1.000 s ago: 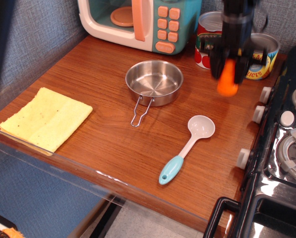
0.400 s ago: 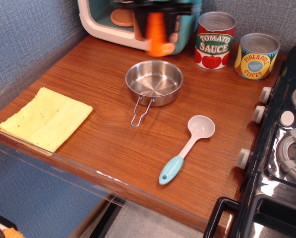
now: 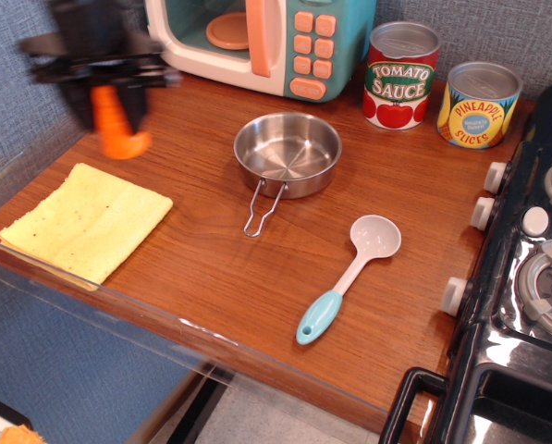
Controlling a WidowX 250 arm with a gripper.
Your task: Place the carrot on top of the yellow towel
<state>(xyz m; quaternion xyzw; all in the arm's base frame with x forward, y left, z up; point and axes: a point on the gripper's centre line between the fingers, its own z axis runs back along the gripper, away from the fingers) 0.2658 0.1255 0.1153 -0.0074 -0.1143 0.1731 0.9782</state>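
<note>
My gripper [image 3: 109, 92] is at the far left of the counter, blurred by motion, and is shut on the carrot [image 3: 116, 125], a small bright orange cone that hangs point-up, wide end down, from the fingers. The carrot is in the air above the wood, just beyond the far edge of the yellow towel [image 3: 86, 222]. The towel lies flat at the front left corner of the counter with a centre crease. Nothing lies on it.
A steel pan [image 3: 288, 153] with a wire handle sits mid-counter. A spoon with a teal handle [image 3: 345, 277] lies to the right front. A toy microwave [image 3: 262, 42] and two cans [image 3: 402, 74] stand at the back. A stove [image 3: 525, 277] is at the right.
My gripper has carried the carrot from the right, near the cans, across the back of the counter past the microwave to the far left, above the towel's far edge.
</note>
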